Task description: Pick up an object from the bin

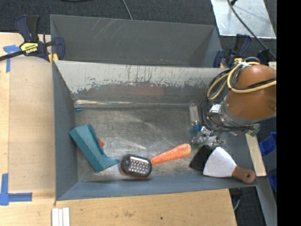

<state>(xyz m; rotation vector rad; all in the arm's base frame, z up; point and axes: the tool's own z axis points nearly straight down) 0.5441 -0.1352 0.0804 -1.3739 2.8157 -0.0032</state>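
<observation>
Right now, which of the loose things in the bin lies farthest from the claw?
The teal wedge-shaped block, at the far left side; the orange carrot and the white scraper lie far closer to the claw.

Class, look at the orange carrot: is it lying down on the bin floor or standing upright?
Lying down. The carrot rests lengthwise on the bin floor, thin tip pointing left, thick end near the gripper.
</observation>
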